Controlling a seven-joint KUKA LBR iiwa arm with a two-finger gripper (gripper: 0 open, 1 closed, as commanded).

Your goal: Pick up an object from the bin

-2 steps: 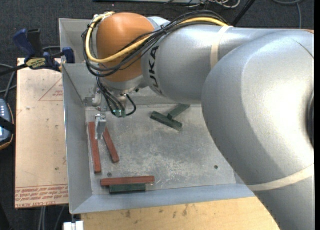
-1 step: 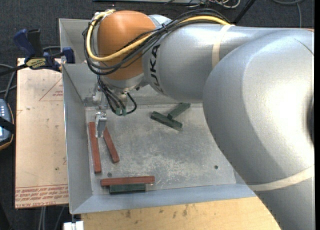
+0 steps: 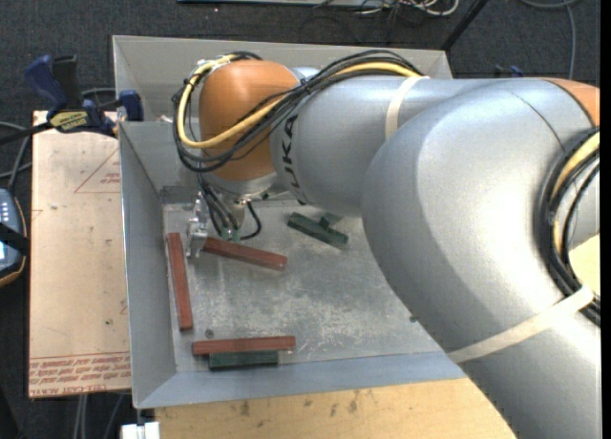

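Note:
My gripper (image 3: 200, 237) hangs low over the left part of the bin, under the orange cover, its tip right at the left end of a reddish-brown flat stick (image 3: 244, 254) that lies slanted on the bin floor. A second reddish-brown stick (image 3: 179, 282) lies lengthwise just left of the gripper, along the left wall. A dark green block (image 3: 319, 228) rests to the right of the gripper, partly under the arm.
Near the front wall lie another reddish-brown stick (image 3: 244, 344) and a dark green stick (image 3: 244, 360) side by side. The large arm covers the right and back of the bin.

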